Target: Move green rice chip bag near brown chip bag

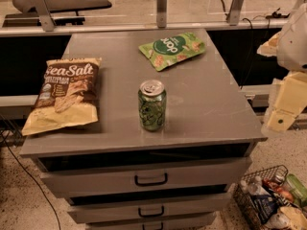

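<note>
The green rice chip bag [171, 50] lies flat near the back middle of the grey cabinet top [211, 104]. The brown chip bag [64, 97], with white "Sea Salt" lettering and a tan bottom, lies flat at the left side of the top. My gripper [283, 111] hangs off the right edge of the cabinet, at the far right of the view, well away from both bags and touching nothing.
A green soda can [152, 105] stands upright near the front middle, between the two bags. Drawers with dark handles [150, 179] are below. A wire basket [271, 200] of items sits on the floor at the lower right. A rail [144, 25] runs behind the cabinet.
</note>
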